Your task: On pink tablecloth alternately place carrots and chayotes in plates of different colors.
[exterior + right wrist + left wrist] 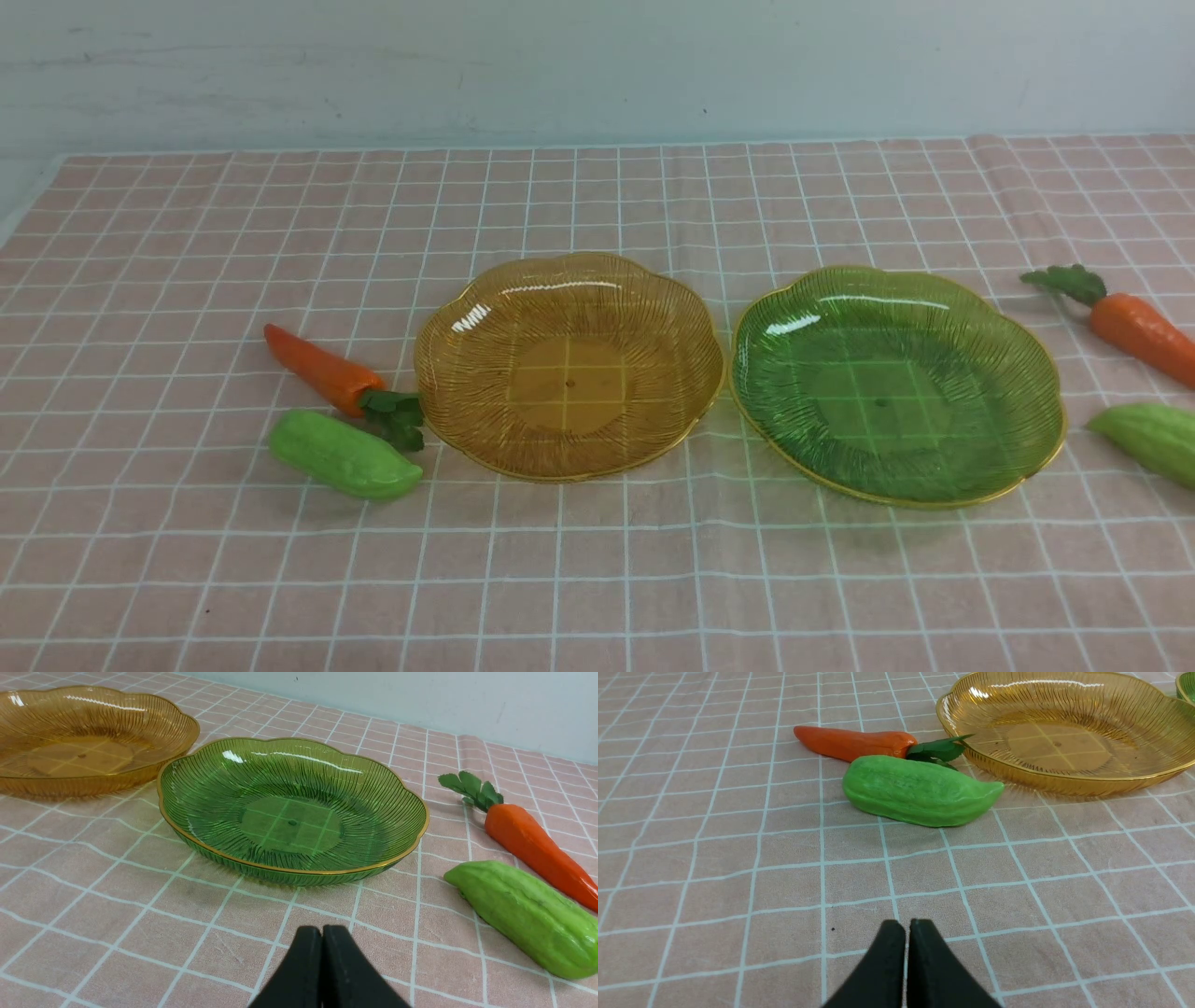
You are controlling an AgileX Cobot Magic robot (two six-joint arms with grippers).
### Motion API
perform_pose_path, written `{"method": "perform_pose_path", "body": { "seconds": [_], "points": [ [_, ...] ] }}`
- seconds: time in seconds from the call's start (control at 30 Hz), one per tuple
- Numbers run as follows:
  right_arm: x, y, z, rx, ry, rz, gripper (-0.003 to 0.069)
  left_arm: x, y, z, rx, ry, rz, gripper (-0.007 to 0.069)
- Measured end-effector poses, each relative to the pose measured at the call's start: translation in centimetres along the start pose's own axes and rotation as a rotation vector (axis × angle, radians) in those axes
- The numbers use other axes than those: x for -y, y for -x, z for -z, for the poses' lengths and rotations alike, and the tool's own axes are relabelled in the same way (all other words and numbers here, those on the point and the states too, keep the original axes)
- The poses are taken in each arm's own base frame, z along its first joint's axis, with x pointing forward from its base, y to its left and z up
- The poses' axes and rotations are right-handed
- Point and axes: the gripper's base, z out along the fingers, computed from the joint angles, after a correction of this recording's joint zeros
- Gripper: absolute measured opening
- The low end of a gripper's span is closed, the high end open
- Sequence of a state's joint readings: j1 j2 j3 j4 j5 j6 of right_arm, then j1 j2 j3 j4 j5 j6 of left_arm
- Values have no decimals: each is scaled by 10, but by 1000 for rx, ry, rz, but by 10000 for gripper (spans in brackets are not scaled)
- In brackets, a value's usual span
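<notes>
Left claw (906,925), right claw (322,929) both clenched — carrots (322,369), chayotes (344,455) on pink tablecloth (597,579) beside the plates (467,373).

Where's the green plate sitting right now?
In the front view the green plate sits empty on the pink tablecloth, right of centre, close beside the amber plate, with a carrot and a chayote to its right.

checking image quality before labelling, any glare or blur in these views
Front view: white glare streaks on the amber ribbed plastic plate and green ribbed plastic plate; left wrist view: sharp, soft shadows; right wrist view: same glare.
</notes>
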State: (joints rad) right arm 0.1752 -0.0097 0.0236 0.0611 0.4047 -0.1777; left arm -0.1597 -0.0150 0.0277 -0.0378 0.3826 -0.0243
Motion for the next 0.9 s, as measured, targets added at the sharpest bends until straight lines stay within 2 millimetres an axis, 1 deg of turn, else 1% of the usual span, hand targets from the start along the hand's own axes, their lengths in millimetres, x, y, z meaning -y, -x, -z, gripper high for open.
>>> {"method": "perform_pose_path", "body": {
  "seconds": [0.7,0.77,0.83,0.87,0.9],
  "points": [
    [0,0,0,0,1,-8,-15,0,0,0,0,0,0,-3],
    [-1,0,0,5,16,-93,-15,1,0,0,-1,-16,69,-3],
    [-6,2,0,13,66,-349,-15,6,0,0,-6,-61,268,-3],
    [-7,2,0,15,82,-432,-15,7,0,0,-12,-79,348,-3],
    [-9,4,0,20,108,-560,-15,10,0,1,-23,-112,493,-3]
  ]
}}
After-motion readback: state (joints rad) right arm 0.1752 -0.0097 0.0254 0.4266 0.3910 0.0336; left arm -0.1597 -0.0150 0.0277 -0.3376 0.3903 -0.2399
